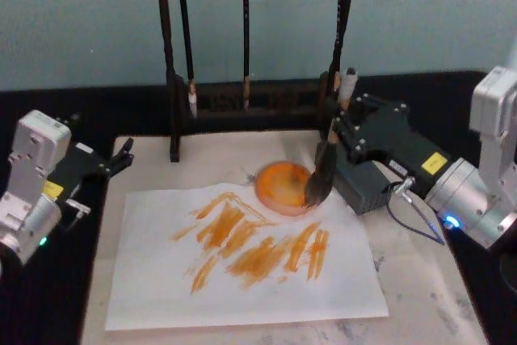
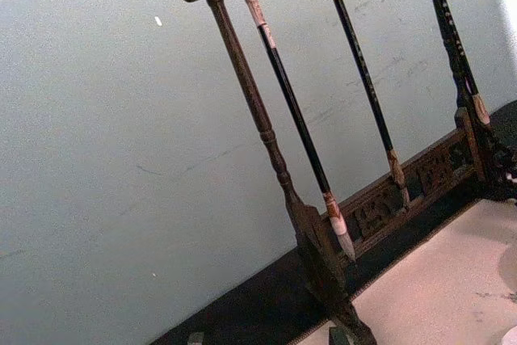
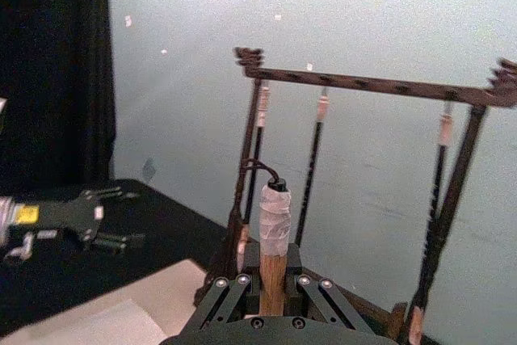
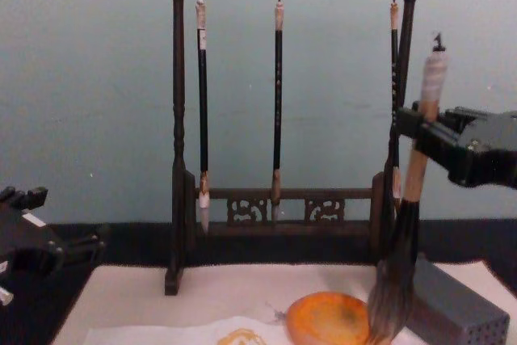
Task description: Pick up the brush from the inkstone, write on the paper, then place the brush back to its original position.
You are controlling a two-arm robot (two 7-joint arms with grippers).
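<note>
The paper (image 1: 161, 288) carries orange strokes, but the step in hand is taking up the brush to write. The right gripper (image 1: 343, 115) pinches the brush (image 1: 325, 166) by its pale handle, nearly upright, with the tuft at the right rim of the inkstone (image 1: 279, 187), which sits toward the desk's (image 1: 48, 317) back edge. To do it well, keep hold and lift the tuft clear of the dish without nudging it, then carry the brush over the paper. The right arm reaches in level from the desk's right edge, and the left gripper (image 1: 121, 155), fingers spread, is parked by the left edge.
</note>
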